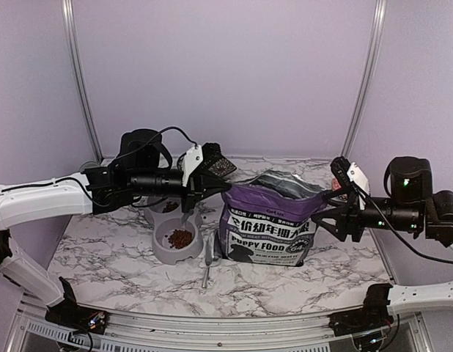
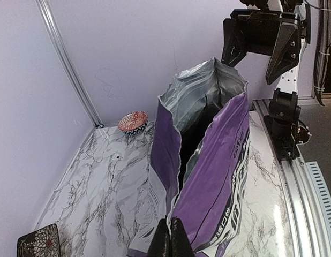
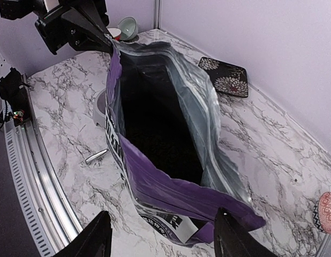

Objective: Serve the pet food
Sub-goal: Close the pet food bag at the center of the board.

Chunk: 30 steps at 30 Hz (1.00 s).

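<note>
The purple-and-white bag (image 1: 267,227) stands upright mid-table with its mouth open. My left gripper (image 1: 214,188) is shut on the bag's left top edge, and the left wrist view shows its fingertips (image 2: 171,238) pinching that rim. My right gripper (image 1: 333,203) hangs open at the bag's right end. In the right wrist view its two fingers (image 3: 96,238) stand wide apart on either side of the bag's purple lip (image 3: 171,187), not touching it. Pet food (image 1: 181,237) lies as a small heap in the near well of the grey double bowl (image 1: 162,249). The inside of the bag looks dark.
A shiny metal scoop (image 1: 207,262) lies on the marble between the bowl and the bag. A black patterned tray (image 1: 221,164) sits at the back by the wall. A small red bowl (image 2: 133,122) stands in the far corner, and a green bowl (image 3: 127,27) behind the left arm.
</note>
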Motion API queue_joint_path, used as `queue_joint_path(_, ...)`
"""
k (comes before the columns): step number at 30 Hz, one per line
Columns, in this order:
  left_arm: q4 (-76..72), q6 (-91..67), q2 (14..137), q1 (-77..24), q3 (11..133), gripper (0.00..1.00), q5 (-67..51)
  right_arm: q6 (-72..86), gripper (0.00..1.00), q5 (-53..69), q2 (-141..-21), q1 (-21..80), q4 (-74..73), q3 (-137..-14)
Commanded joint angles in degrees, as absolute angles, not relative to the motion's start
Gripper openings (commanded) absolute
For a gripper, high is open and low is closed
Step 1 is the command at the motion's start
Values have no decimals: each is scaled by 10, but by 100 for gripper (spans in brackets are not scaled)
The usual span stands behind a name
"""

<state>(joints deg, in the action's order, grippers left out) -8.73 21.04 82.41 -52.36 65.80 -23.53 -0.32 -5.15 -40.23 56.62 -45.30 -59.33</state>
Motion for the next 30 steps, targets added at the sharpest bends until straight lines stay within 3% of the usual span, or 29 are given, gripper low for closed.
queue_joint_path(1,-156,226,772,-513,657,0,-245,-24,62,-79,-396,568,-414,-589)
queue_joint_path(9,-146,264,745,-513,625,0,-257,-41,62,-105,-354,567,-435,-613)
queue_joint_path(17,-146,272,744,-515,615,0,-303,-122,55,-31,-371,568,-408,-569)
queue_joint_path(30,-145,285,732,-515,600,0,-326,-210,53,-80,-418,568,-384,-583)
